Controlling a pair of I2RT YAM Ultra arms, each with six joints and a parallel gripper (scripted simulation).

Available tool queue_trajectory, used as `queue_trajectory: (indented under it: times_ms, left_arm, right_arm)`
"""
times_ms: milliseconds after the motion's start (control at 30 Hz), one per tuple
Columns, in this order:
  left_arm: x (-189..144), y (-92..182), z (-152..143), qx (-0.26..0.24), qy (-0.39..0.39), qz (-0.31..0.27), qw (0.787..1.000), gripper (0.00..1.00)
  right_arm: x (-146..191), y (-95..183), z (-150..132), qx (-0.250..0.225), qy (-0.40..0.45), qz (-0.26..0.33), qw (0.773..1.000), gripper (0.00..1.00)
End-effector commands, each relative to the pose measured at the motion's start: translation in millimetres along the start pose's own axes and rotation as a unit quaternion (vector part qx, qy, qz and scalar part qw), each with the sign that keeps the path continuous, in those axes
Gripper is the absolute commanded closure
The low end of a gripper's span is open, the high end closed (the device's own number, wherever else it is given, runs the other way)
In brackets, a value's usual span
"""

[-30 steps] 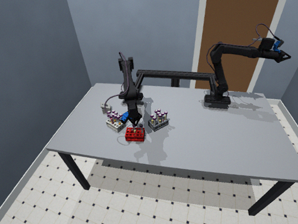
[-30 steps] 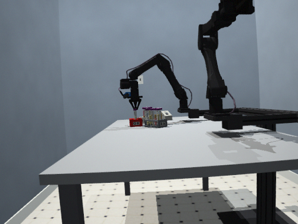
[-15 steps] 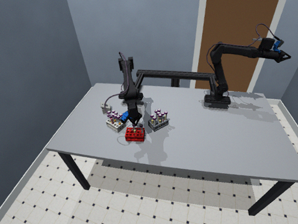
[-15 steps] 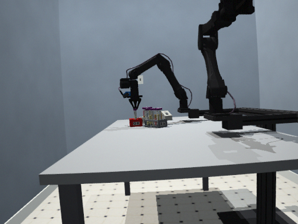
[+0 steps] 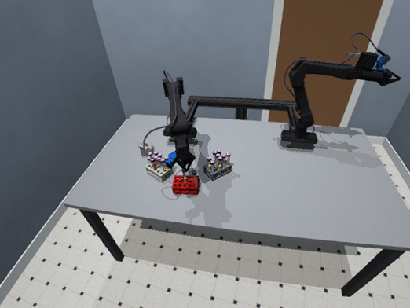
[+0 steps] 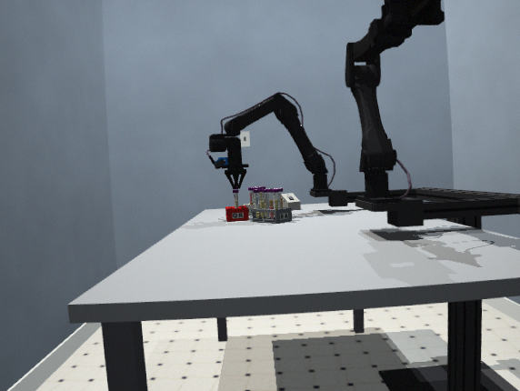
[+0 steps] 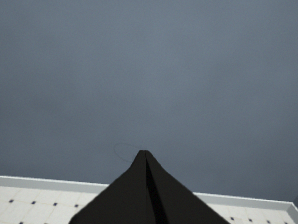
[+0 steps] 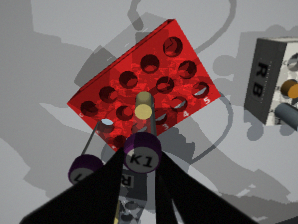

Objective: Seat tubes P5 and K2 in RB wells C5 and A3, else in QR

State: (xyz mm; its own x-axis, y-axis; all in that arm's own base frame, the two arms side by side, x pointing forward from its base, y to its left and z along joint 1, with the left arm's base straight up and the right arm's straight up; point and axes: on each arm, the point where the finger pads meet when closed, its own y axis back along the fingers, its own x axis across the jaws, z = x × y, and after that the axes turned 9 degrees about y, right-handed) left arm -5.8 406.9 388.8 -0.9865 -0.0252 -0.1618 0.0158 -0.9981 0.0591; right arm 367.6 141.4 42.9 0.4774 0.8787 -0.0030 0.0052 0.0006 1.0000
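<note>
The left end effector juts up from the bottom edge of the view, dark and pointed, its two fingers meeting at the tip. Behind it a plain blue-grey wall fills most of the view, with a faint, thin curved line just beside the fingertips. Below runs a pale baseboard, then light floor tiles with small dark squares.

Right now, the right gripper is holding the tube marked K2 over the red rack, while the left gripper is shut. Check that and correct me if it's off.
The tube's label is wrong: the right wrist view shows K1 on the cap of the tube in the right gripper, over the red rack. The rest stands.
</note>
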Motion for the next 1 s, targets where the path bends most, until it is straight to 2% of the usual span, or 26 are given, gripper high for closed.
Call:
queue_trajectory:
  times_ms: [0,767,867,967]
  left_arm:
    - [-2.6,10.7,26.4,-0.029,-0.003,-0.005,1.000,1.00]
    - [-2.6,10.7,26.4,-0.029,-0.003,-0.005,1.000,1.00]
    - [-2.6,10.7,26.4,-0.029,-0.003,-0.005,1.000,1.00]
    - [-2.6,10.7,26.4,-0.029,-0.003,-0.005,1.000,1.00]
  right_arm:
    - [3.1,23.2,6.3,-0.015,-0.001,0.015,1.000,1.00]
    - [1.1,45.4,4.9,-0.015,-0.001,0.014,1.000,1.00]
    - [0.5,38.5,4.4,-0.008,-0.001,0.007,1.000,1.00]
    - [0.6,43.7,4.5,-0.010,-0.001,0.009,1.000,1.00]
